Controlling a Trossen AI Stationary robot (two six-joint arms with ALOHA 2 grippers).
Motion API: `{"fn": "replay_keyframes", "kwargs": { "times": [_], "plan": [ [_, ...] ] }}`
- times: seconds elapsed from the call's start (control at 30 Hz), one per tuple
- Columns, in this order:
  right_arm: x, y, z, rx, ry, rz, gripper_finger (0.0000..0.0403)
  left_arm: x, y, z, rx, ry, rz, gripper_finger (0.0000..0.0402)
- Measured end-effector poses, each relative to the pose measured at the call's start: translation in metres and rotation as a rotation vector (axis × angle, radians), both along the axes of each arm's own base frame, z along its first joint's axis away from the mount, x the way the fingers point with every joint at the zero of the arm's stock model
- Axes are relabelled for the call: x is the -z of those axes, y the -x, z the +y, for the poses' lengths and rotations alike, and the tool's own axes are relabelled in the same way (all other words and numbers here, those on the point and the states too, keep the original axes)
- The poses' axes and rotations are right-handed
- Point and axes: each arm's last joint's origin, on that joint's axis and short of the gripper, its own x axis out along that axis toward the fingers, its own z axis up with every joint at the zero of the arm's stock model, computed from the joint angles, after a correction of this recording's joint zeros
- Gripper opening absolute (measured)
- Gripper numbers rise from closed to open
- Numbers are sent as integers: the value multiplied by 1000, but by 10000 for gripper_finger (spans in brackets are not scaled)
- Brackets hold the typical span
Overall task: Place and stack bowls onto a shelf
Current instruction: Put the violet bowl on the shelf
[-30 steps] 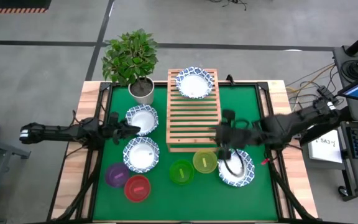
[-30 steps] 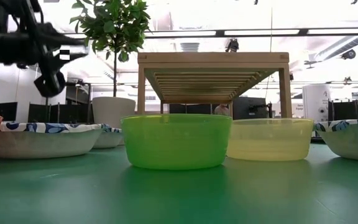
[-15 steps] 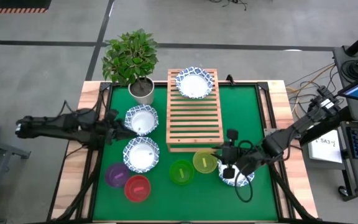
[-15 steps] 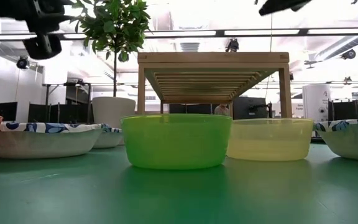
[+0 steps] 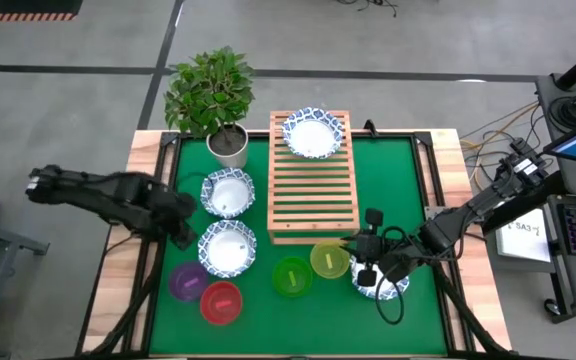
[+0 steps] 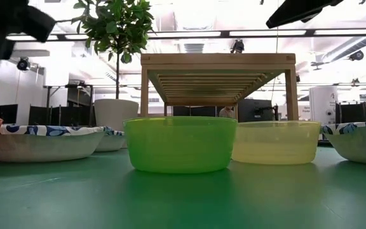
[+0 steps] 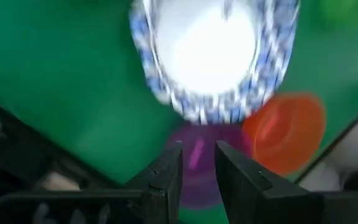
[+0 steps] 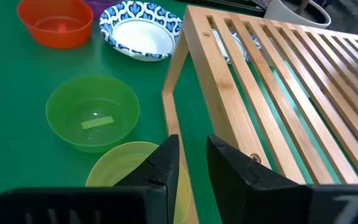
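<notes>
Broadly, the green mat [image 5: 418, 200] is carrying everything, and the slatted shelf [image 5: 311, 195] is standing lengthwise down its middle, high enough that the low view is looking under its top. One patterned bowl [image 5: 313, 133] is already sitting on the shelf's far end, near the plant [image 5: 211, 95], so the stacking is only begun.

Left of the shelf, two more white patterned bowls are lying on the mat, one [image 5: 228, 192] farther back and one [image 5: 228, 248] nearer the front edge. A fourth patterned bowl [image 5: 380, 280] is lying right of the front row, largely hidden under the right arm. Along the front, the small bowls are waiting: purple [image 5: 189, 281] and red [image 5: 221, 302] on the left, green [image 5: 292, 276] and yellow [image 5: 329, 259] just before the shelf's near end, apparently grouped for easy picking.

The left gripper [image 5: 180, 232] is hanging just beside the nearer left patterned bowl; its wrist camera is looking down on that bowl with its fingers [image 7: 166, 176] standing slightly parted around nothing, likely heading for the purple bowl. The right gripper [image 5: 368, 270] is hovering over the fourth patterned bowl, by the yellow one, with its fingers [image 8: 164, 162] a little apart and empty, probably choosing between rim and neighbour.
</notes>
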Motion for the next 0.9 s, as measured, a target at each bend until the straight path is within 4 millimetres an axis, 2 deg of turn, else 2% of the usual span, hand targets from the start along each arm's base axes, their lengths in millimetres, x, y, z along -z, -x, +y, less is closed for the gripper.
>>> {"fn": "replay_keyframes", "kwargs": {
  "times": [0.1, 0.23, 0.4, 0.63, 0.9],
  "plan": [
    [0, 0, 0, -8, 12, 4, 68, 14, -7, -10, 51, 51, 80, 76],
    [0, 0, 0, -11, 20, 6, 72, 32, -10, -21, 92, 27, 197, 80],
    [0, 0, 0, -7, 24, 4, 71, 52, -10, -26, 126, -3, 287, 111],
    [0, 0, 0, 0, 13, 0, 64, 67, -16, -33, 283, -106, 223, 167],
    [0, 0, 0, 2, 12, 0, 63, 78, -17, -49, 462, -148, 229, 174]
  ]
}}
